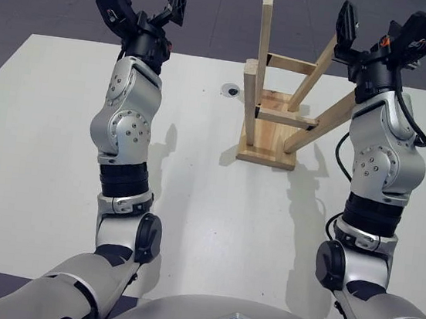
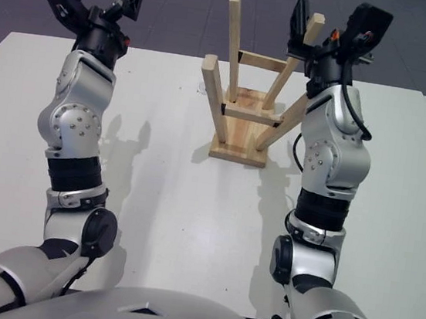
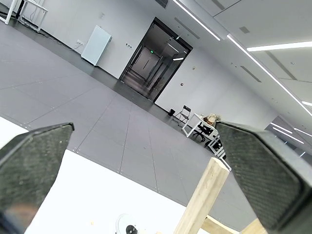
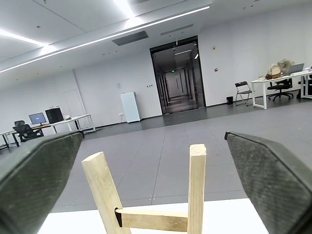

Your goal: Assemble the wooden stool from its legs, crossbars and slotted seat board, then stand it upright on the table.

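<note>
I'm on the head camera first: 2 eyes side by side, both facing forward and steeply down onto the counter (image 1: 43, 146). They share almost the whole scene, with the stool (image 1: 276, 117) sitting further left in the right eye. The left wrist camera rides just behind the left tool (image 1: 143, 3), rolled to one side, looking out low between its 2 spread pads (image 3: 29, 165) past the counter's far edge to a doorway (image 3: 151, 63). The right wrist camera sits the same way behind the right tool (image 1: 384, 29), nearly level, facing that same doorway. Both wrist views catch the stool's raised legs (image 4: 197, 185) close up.
</note>
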You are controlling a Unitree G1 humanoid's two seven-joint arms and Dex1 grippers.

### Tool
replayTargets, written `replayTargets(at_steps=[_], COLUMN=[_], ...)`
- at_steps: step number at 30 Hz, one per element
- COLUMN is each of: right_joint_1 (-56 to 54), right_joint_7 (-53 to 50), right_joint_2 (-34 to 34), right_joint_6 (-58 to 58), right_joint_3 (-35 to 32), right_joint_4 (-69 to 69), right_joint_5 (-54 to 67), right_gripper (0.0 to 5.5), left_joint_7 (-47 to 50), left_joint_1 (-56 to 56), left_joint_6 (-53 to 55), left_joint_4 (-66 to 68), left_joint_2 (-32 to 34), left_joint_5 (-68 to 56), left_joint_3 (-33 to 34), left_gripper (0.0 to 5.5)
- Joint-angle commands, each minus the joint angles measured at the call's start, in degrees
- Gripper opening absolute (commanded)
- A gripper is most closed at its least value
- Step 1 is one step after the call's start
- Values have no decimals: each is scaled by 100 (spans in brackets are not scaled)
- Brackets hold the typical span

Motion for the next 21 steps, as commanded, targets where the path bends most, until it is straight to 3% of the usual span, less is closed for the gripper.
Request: replayTargets(at_steps=[1, 6, 13, 21], right_joint_1=[268, 49, -1116, 921], right_joint_7=[-76, -17, 107, -378], right_joint_2=[168, 104, -197, 289], right_joint_6=[229, 64, -396, 426], right_joint_3=[-27, -138, -819, 207], right_joint_4=[776, 671, -664, 297], right_joint_5=[-136, -160, 655, -460], right_gripper=[538, 538, 538, 538], left_joint_7=[-69, -76, -68, -14], left_joint_1=[-42, -9, 8, -24], left_joint_6=[89, 106, 127, 171], left_joint_4=[107, 127, 109, 141], left_joint_2=[-60, -95, -78, -12], left_joint_5=[46, 101, 102, 131], left_joint_3=[-121, -189, -140, -48], left_gripper=[540, 540, 540, 540])
